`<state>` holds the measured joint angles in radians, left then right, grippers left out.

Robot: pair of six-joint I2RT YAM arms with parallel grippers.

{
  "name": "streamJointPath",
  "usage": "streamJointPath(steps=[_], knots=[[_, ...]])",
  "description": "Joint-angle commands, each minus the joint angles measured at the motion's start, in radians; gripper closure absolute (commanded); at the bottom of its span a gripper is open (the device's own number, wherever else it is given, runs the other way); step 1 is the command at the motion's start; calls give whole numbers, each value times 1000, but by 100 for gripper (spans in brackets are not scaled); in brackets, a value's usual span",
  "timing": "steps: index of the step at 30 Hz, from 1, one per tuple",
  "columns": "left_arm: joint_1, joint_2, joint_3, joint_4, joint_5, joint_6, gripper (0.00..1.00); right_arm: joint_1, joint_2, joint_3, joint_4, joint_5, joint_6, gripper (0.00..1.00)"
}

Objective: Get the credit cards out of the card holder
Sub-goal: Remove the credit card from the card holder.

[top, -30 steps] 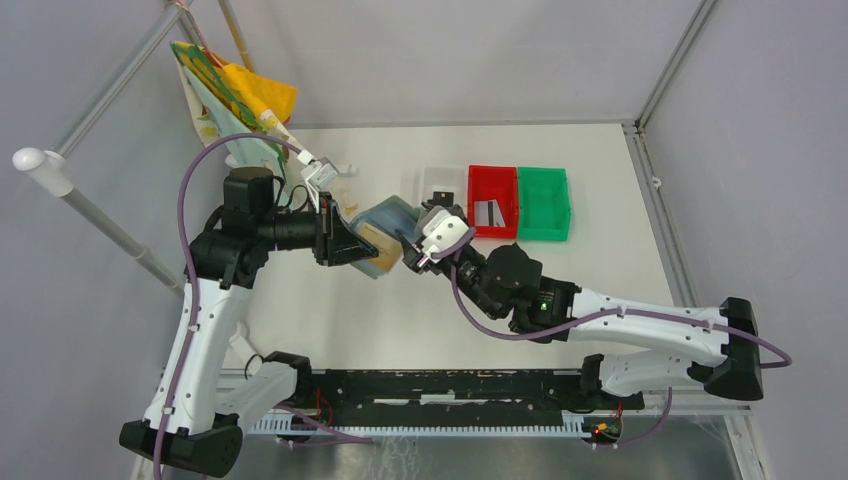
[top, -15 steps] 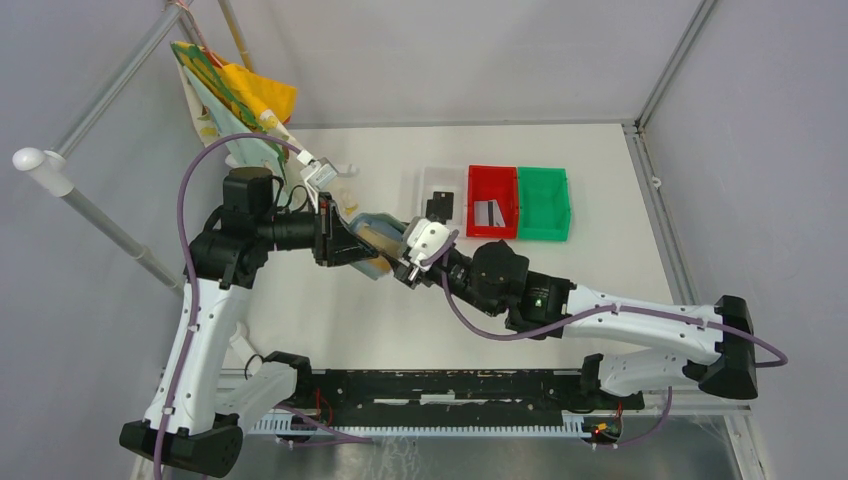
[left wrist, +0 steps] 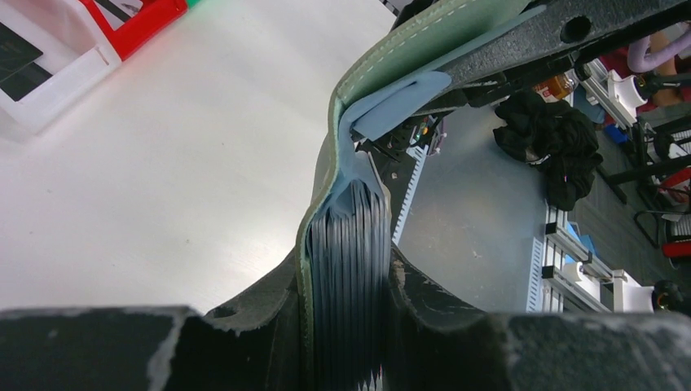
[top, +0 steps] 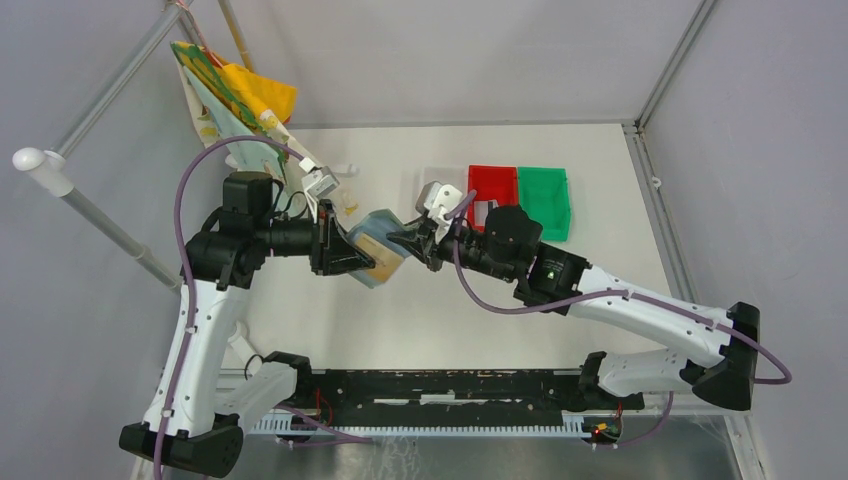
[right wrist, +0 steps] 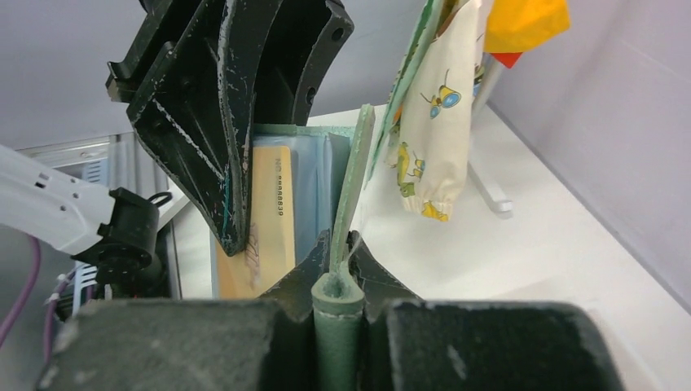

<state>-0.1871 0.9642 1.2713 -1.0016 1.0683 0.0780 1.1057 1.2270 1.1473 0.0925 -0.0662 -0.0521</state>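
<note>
The grey-green card holder hangs above the table between both arms. My left gripper is shut on its blue pleated body, a jaw on each side. My right gripper is shut on the holder's green flap, which rises edge-on from between its jaws. The flap stands pulled away from the body. In the right wrist view a tan-gold credit card sits in the open holder, partly behind a left finger. A black card lies in the white bin.
White bin, red bin and green bin stand in a row at the back, just behind my right wrist. Yellow and patterned cloths hang from a rack at the back left, close to the holder.
My right gripper shifted slightly and turned at the holder's right side and closed on the flap. The left gripper kept its hold and shifted slightly.
</note>
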Motion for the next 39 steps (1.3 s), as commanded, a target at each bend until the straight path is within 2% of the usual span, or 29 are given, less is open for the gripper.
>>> streamJointPath(steps=[1,3,4,6,7,10,14,19,25,28,31,37,39], knots=[[-10,-4,66,-8,128,70,94,-29,3,53,-2,-115,50,100],[-9,-3,68,-6,136,72,88,-47,7,44,11,-147,92,100],[-10,-5,68,-6,139,72,82,-55,5,35,29,-167,113,100],[-9,-6,66,-6,143,76,62,-81,-6,-2,100,-214,174,100],[-10,-8,64,-8,142,85,57,-96,-16,-33,161,-233,212,100],[-9,-17,52,-6,155,102,49,-131,-39,-113,327,-253,361,100],[-9,-45,13,79,164,25,47,-145,-66,-249,631,-246,583,100],[-9,-100,-47,229,119,-121,46,-145,-58,-337,834,-195,751,100],[-10,-157,-133,344,-94,-220,45,-145,-64,-387,940,-192,833,100],[-10,-176,-146,400,-127,-257,45,-145,-73,-392,948,-202,839,100],[-10,-181,-144,442,-95,-302,42,-145,-76,-399,964,-204,848,100],[-10,-188,-159,573,146,-456,37,-145,-66,-417,1023,-186,888,100],[-9,-205,-159,606,154,-476,34,-140,-61,-425,1044,-169,904,100]])
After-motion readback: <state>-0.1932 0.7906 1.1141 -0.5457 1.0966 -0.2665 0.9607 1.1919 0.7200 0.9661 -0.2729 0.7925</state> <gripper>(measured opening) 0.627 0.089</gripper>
